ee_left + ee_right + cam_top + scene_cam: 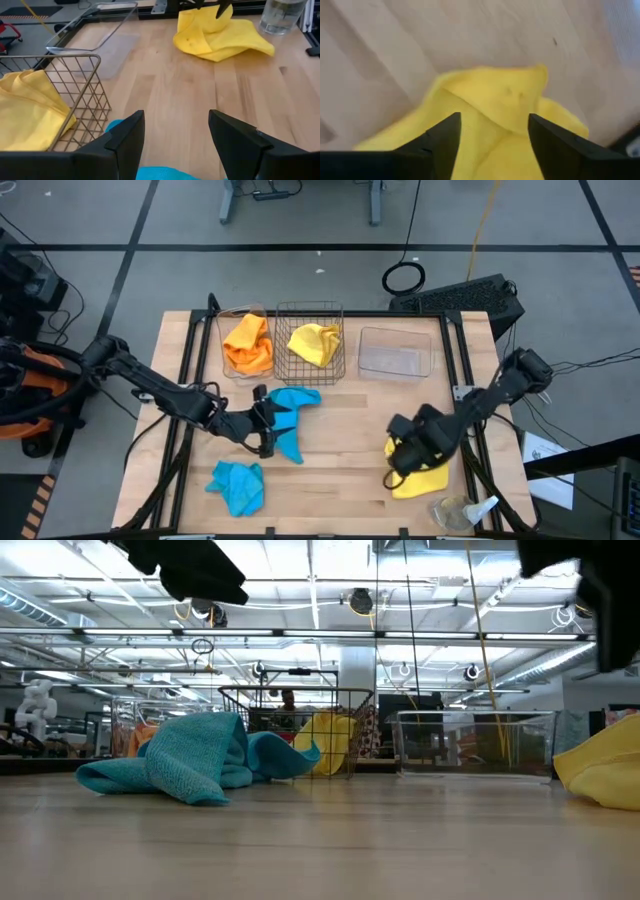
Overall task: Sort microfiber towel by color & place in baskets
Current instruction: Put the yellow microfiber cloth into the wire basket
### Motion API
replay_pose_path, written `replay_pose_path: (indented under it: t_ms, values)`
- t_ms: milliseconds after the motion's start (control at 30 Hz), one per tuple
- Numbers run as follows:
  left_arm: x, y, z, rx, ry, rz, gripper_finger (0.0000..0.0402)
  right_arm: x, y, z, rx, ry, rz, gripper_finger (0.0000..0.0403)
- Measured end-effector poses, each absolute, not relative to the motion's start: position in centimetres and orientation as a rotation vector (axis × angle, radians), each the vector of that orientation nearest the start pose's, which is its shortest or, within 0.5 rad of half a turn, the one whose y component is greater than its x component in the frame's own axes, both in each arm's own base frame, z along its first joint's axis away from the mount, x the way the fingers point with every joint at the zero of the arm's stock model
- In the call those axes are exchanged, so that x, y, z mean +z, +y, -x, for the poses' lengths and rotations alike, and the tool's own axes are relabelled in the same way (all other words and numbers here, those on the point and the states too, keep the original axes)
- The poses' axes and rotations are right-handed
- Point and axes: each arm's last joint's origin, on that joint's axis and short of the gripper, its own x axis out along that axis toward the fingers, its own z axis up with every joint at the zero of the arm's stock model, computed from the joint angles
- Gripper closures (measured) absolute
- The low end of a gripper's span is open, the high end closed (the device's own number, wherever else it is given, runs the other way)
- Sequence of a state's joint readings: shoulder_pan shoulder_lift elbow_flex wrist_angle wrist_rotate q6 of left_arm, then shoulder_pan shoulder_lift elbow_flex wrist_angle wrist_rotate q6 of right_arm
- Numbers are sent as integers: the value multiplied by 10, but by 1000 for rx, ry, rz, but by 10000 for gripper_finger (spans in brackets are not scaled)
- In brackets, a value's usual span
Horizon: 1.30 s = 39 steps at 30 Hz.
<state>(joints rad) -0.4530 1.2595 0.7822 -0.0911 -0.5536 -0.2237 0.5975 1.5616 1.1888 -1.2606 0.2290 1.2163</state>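
You see a wooden counter (340, 430) on a grey floor (300, 220), with a hall of ceiling lights behind. The left pincer (266, 423) stands apart at 9 o'clock, over a blue towel (292, 415). The right pincer (398, 462) stands apart at 4 o'clock, over a crumpled yellow towel (425, 478); neither holds anything. At 12 o'clock: an orange towel (247, 343) in a tub (222, 340), a yellow one (314, 343) in the mesh basket (285, 365), and a clear tub (395, 350). Another blue towel (237, 485) lies at 7 o'clock.
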Motion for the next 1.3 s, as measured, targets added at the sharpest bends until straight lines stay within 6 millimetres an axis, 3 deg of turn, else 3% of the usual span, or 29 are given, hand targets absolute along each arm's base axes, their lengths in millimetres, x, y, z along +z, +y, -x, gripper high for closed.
replay_pose_path:
  t_ms: [233, 500, 700, 1000, 1133, 1300]
  values:
    - [236, -104, -248, 151, 512, -91, 175, 218, 136, -195, -796, 1442, -237, 119]
    - [235, -104, -249, 150, 515, -96, 175, 192, 119, -189, -705, 1538, -27, 138]
    - [235, -104, -249, 149, 516, -99, 175, 178, 119, -189, -507, 1574, 90, 197]
    - [235, -104, -249, 149, 516, -99, 175, 176, 122, -188, -441, 1646, 23, 388]
    - [235, -104, -249, 149, 516, -99, 175, 186, 127, -194, -431, 1620, -11, 387]
    - [235, -104, -249, 150, 515, -99, 175, 213, 136, -209, -416, 1532, -62, 398]
